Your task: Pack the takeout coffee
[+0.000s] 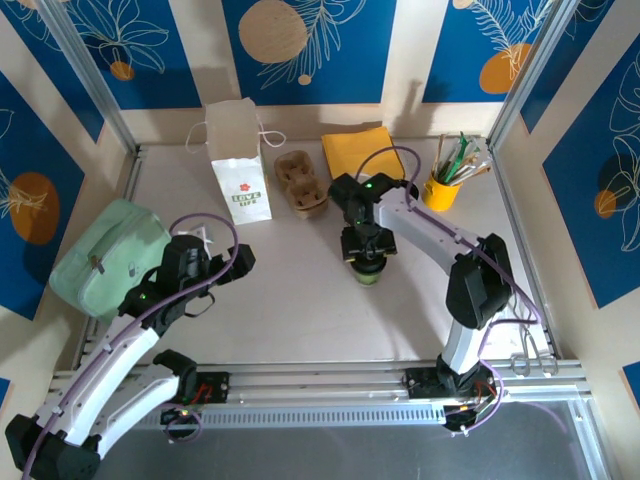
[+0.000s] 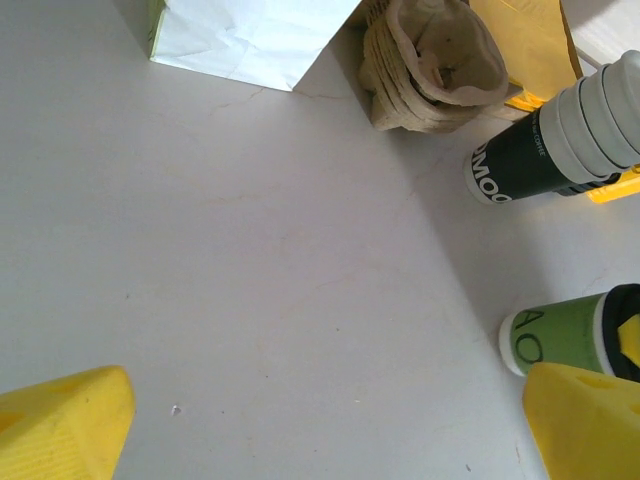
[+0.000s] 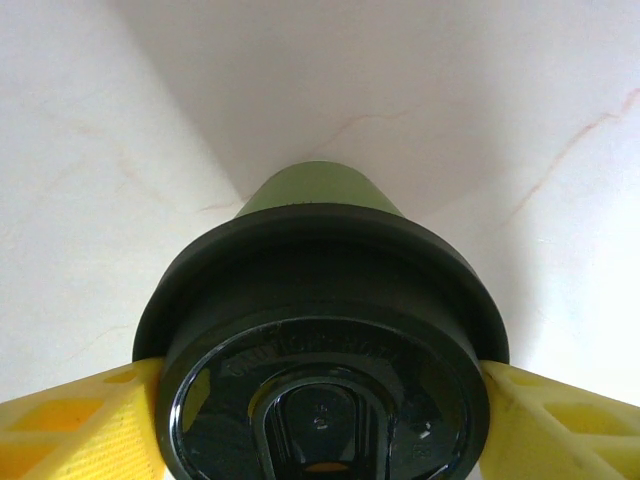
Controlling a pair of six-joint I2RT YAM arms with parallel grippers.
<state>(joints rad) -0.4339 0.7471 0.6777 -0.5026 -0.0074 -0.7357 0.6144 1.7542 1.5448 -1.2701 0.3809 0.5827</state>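
Right gripper (image 1: 366, 250) clamps the coffee cup (image 3: 318, 205) upright at its lid. The paper bag (image 1: 240, 165) stands up-left, well apart. Left gripper (image 2: 325, 425) is wide open and empty.

Bright, even light floods the pale tabletop (image 1: 300, 320) in the top view, with the white paper bag (image 1: 240, 165) throwing a soft shadow up the back wall (image 1: 215, 85). In the right wrist view, the glossy black plastic lid (image 3: 320, 390) of the small green paper cup (image 3: 320, 190) shows a faint sheen, a grey shadow fanning toward the top. In the left wrist view the bag glares white at upper left.
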